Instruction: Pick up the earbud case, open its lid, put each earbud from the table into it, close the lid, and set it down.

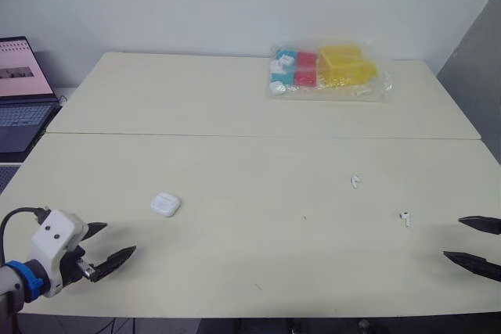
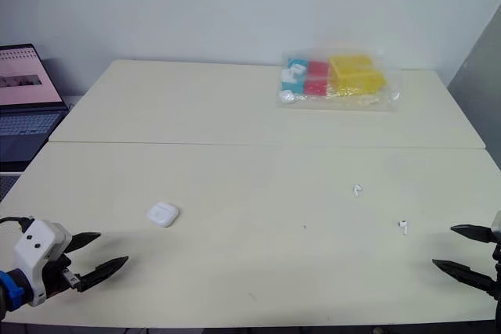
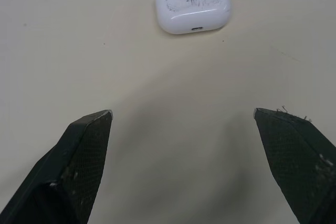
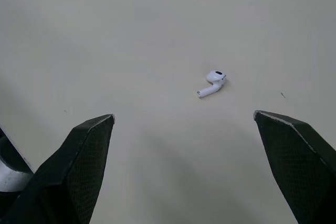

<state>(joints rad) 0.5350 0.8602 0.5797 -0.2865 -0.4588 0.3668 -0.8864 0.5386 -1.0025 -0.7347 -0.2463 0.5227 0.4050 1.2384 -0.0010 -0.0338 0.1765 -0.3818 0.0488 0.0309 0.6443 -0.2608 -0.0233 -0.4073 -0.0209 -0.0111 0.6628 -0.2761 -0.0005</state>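
the earbud case (image 1: 165, 205) is lying flat on the desk (image 1: 235, 115), lid shut, over on the robot's left side & toward the front. nothing is touching it. the left end effector (image 1: 120, 238) is hovering low by the front-left corner, near the case but apart from it. its two black fingers are spread wide & carrying nothing, and the case is sitting out ahead of the gap.

both earbuds are lying loose on the desk's right half, well apart from the case. the farther earbud (image 1: 355, 181) is resting right of centre. the nearer earbud (image 1: 405, 218) is sitting closer to the front edge & further right. the right end effector (image 1: 452, 238) is hanging at the front-right edge, fingers also wide apart, empty. the nearer earbud is lying just ahead of its tips, not touching either one.

at the far side a clear bag (image 1: 329, 72) is holding yellow, red & blue boxes plus some small white bits. a laptop (image 1: 19, 91) is standing open beyond the desk's left end, screen lit.
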